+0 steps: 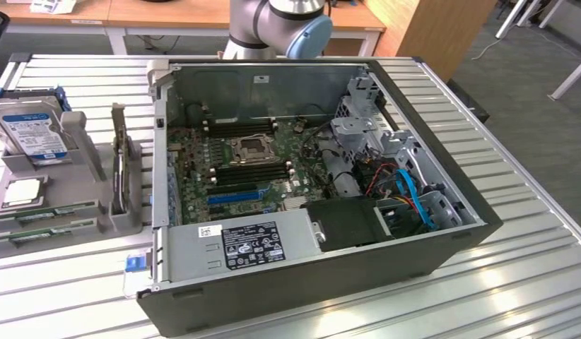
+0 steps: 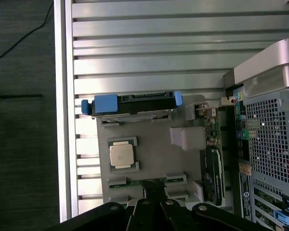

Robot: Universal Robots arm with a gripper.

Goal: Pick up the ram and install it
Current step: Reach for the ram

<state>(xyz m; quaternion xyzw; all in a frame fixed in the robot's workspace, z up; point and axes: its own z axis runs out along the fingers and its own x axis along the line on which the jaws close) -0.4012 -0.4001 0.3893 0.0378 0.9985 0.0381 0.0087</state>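
Note:
A ram (image 1: 47,210) stick, thin and green, lies in the grey holder tray (image 1: 83,212) on the exterior view's left, beside the open computer case (image 1: 319,282). A second green stick (image 1: 36,233) lies just in front of it. In the wrist view, the ram (image 2: 135,182) shows as a green strip in the tray's clips. My gripper (image 2: 154,193) hangs well above it with its black fingers together, holding nothing. The motherboard's black memory slots (image 1: 251,173) sit inside the case.
The tray also holds a hard drive (image 1: 31,131) with blue rails, a processor (image 1: 22,192) and an upright expansion card (image 1: 119,159). The arm's base (image 1: 271,21) stands behind the case. Cables and a drive cage (image 1: 366,134) crowd the case's right side. The table is slatted metal.

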